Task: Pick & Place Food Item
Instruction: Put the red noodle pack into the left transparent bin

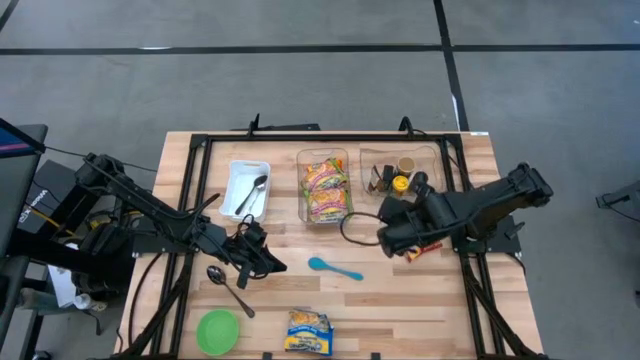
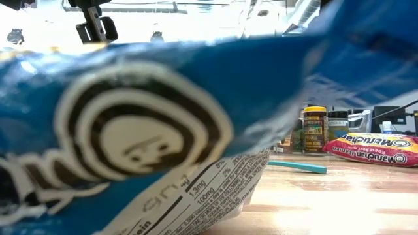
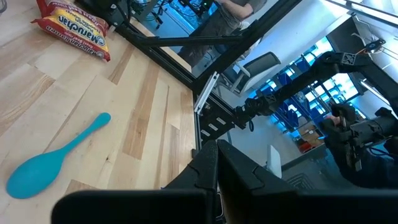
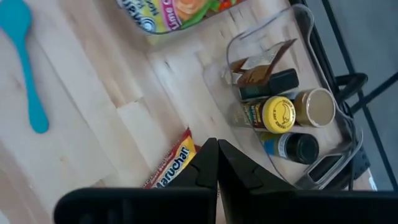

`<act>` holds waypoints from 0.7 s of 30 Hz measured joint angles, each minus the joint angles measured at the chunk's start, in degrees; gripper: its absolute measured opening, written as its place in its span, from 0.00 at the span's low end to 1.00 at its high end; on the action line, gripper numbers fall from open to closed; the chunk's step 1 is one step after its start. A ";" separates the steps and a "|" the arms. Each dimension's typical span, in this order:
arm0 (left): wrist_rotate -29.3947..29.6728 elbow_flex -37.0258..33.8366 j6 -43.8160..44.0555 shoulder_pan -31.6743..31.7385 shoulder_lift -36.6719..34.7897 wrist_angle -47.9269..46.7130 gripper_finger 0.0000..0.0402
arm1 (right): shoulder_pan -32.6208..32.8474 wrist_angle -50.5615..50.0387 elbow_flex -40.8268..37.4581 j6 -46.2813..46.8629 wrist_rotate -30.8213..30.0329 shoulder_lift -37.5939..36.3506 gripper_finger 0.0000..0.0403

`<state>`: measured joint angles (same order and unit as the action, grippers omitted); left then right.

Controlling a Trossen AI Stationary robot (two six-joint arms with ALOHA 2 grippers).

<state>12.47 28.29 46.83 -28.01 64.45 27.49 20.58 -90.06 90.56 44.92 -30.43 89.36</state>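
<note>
We are looking at a pale planked table [image 1: 400,310] where a crinkly blue packet [image 1: 308,333] is lying flat at the front edge, well apart from both arms. The left gripper [image 1: 268,262] is hovering beside a steel spoon [image 1: 229,287], fingers pressed shut on nothing, while the right gripper [image 1: 386,240] is hanging empty and closed over a red ramen pack [image 4: 169,167], near the smooth teal spoon [image 1: 335,267].

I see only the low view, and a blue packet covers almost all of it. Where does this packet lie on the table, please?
Observer: The blue packet lies at the edge of the table nearest that camera, beside a green dish.
Operator: Does a hand hold anything?
Observer: No. The left hand is shut and empty, near the teal spoon.
Operator: And the right hand?
Observer: The right hand is shut too, above a Maruchan ramen packet that lies beside the spice jar bin.
</note>
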 joint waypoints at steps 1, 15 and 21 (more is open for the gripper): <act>0.00 0.00 0.00 0.02 0.00 -0.01 0.00 | 0.64 0.02 0.00 0.17 -0.29 -0.02 0.00; -0.24 0.00 0.00 0.00 0.00 -0.02 0.00 | 12.31 7.53 0.00 0.61 -0.17 0.09 0.00; -0.22 0.00 0.00 0.02 0.00 -0.02 0.00 | 15.65 18.08 0.00 -8.53 2.63 0.09 0.00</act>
<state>12.25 28.29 46.83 -27.99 64.45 27.47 36.22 -71.98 90.56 36.39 -27.80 89.45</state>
